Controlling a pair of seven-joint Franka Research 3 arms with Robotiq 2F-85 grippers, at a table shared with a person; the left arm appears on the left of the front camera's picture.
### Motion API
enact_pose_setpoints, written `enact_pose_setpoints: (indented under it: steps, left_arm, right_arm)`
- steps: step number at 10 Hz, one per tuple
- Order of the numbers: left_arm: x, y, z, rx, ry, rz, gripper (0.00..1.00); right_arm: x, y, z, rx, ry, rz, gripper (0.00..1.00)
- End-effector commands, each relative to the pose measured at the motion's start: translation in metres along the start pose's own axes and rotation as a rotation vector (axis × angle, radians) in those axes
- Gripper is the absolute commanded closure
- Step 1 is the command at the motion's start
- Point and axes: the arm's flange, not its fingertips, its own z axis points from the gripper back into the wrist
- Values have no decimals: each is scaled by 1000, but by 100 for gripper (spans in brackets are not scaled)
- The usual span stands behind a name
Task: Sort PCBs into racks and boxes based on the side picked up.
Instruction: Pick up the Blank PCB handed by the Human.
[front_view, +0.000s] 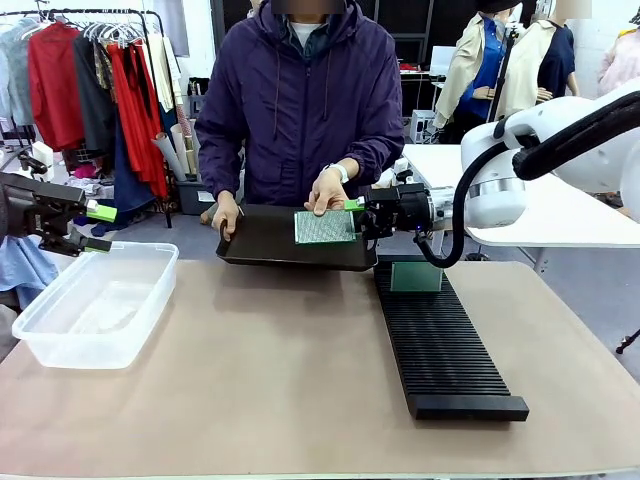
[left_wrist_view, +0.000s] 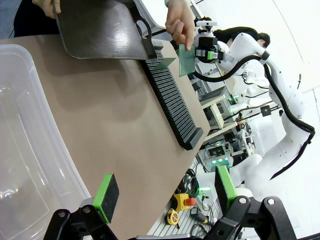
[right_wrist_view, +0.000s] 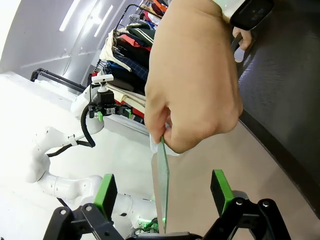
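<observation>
Over the tray (front_view: 262, 243), the right gripper (front_view: 356, 212), jaws apart, seems to straddle the board (front_view: 324, 228) a hand (front_view: 327, 190) offers; closing crookedly could nip fingers or drop it.

Dark brown tray (front_view: 262, 240) at the tan table's (front_view: 250, 380) far edge, hanging clothes (front_view: 100, 85) beyond.

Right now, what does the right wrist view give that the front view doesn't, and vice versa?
Right wrist: the PCB edge-on between the right gripper's open fingers, not yet gripped. Front: the clear box, the black rack with one board standing in it. Both: the person's hand pinching the PCB by the dark tray.
</observation>
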Motion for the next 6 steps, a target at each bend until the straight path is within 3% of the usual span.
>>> enact_pose_setpoints:
  steps: [1, 3, 6]
  left_arm:
    - [0, -1, 1, 1, -2, -1, 0]
    - [0, -1, 1, 1, -2, -1, 0]
    - [0, -1, 1, 1, -2, -1, 0]
  right_arm:
    - [6, -1, -5, 8, 12, 27, 8]
    - [4, -2, -4, 3, 16, 21, 32]
    - [5, -2, -5, -2, 19, 23, 85]
